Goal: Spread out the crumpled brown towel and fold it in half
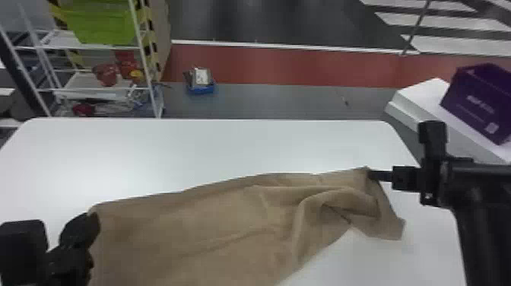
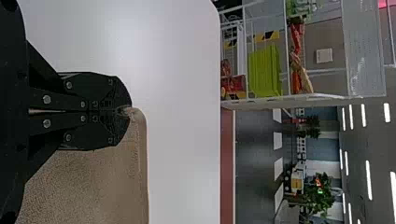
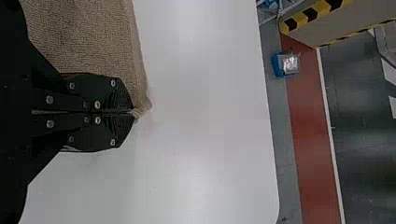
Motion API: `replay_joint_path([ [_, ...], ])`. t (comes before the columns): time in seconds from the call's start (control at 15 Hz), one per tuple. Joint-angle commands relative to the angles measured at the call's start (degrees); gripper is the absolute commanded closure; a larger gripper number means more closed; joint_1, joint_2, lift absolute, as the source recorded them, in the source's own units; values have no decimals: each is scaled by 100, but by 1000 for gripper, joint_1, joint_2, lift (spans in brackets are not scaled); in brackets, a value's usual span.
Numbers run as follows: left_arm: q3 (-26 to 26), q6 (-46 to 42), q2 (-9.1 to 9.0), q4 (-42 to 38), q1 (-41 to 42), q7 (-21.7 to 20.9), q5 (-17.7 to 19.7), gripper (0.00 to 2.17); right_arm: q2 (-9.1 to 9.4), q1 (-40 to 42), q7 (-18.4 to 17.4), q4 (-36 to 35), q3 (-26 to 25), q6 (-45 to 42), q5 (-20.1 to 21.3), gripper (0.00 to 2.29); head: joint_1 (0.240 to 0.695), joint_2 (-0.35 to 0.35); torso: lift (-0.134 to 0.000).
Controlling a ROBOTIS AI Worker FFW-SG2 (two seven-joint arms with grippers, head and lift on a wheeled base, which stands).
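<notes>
Brown towel point(image 1: 213, 224) lies across the near part of the white surface point(image 1: 152, 152), its left part largely flat, its right part creased and folded over. Left gripper point(image 1: 93, 220) is clenched on the towel's far left corner. Right gripper point(image 1: 370, 175) is clenched on the far right corner. A loose corner rests on the surface, nearer than the right gripper.
</notes>
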Motion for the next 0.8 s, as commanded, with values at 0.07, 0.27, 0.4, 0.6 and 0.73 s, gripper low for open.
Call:
replay_joint_path([
  [0.07, 2, -30, -9, -264, 9, -46, -1, 1450, 9, 447, 173, -1128, -19, 447, -192, 1507, 695, -98, -124],
  [0.27, -77, 58, -9, -624, -35, -90, 8, 1447, 9, 878, 455, -2271, -124, 693, -341, 1507, 695, -90, -124],
  [0.4, -77, 445, -15, -756, -229, -81, 25, 1447, 0, 1080, 613, -3035, -318, 1273, -579, 1507, 695, -90, -124],
  [0.6, 11, 568, -15, -791, -492, -20, 52, 1447, 0, 1432, 806, -3940, -775, 1783, -957, 1507, 695, -89, -124],
  [0.73, 222, 550, -15, -783, -642, 59, 184, 1447, 0, 1792, 920, -4354, -1082, 1730, -1045, 1507, 695, -82, -124],
])
